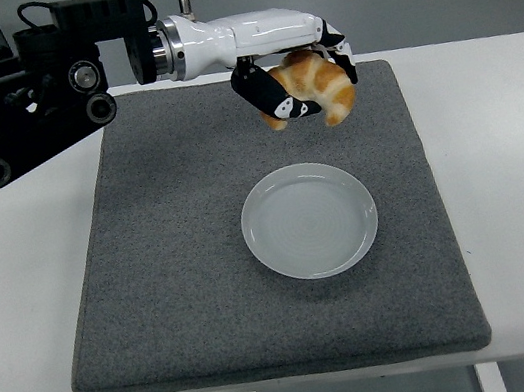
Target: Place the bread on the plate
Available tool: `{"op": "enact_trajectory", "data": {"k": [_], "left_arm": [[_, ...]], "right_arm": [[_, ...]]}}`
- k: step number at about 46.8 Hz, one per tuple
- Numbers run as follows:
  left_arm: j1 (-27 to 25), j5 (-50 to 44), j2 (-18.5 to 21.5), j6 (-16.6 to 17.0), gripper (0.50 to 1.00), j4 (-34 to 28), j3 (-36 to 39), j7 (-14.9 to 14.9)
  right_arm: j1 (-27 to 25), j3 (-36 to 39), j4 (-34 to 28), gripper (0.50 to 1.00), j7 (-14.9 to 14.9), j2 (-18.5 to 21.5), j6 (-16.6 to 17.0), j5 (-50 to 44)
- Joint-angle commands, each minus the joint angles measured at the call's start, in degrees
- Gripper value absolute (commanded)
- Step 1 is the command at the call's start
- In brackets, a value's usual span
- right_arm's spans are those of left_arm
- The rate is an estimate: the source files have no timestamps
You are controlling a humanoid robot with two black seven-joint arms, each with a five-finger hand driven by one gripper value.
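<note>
The left hand carries the croissant with fingers clamped around it, held above the grey mat, just beyond the white plate. Best to centre it over the plate, lower close, then release gently.

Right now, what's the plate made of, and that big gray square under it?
The plate looks like glazed ceramic or maybe glass: pale, smooth, with shiny highlights and faint rings. The gray mat looks like felt or foam: dull, speckled, fuzzy, with thick soft edges.
</note>
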Motion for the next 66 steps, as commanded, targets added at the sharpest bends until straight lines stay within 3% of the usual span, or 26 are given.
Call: {"op": "enact_trajectory", "data": {"k": [1, 29, 66], "left_arm": [[0.9, 1.5, -1.5, 0.6, 0.5, 0.1, 1.1, 0.0], [10.4, 14.8, -7.6, 2.8, 0.5, 2.3, 1.4, 0.2], [13.8, 20.2, -7.8, 3.4, 0.5, 5.5, 5.5, 0.4]], "right_arm": [[0.0, 0.0, 0.0, 0.932, 0.0, 0.0, 0.0, 0.0], [0.0, 0.0, 0.0, 0.932, 0.0, 0.0, 0.0, 0.0], [0.1, 0.0, 0.0, 0.93, 0.0, 0.0, 0.0, 0.0]]}}
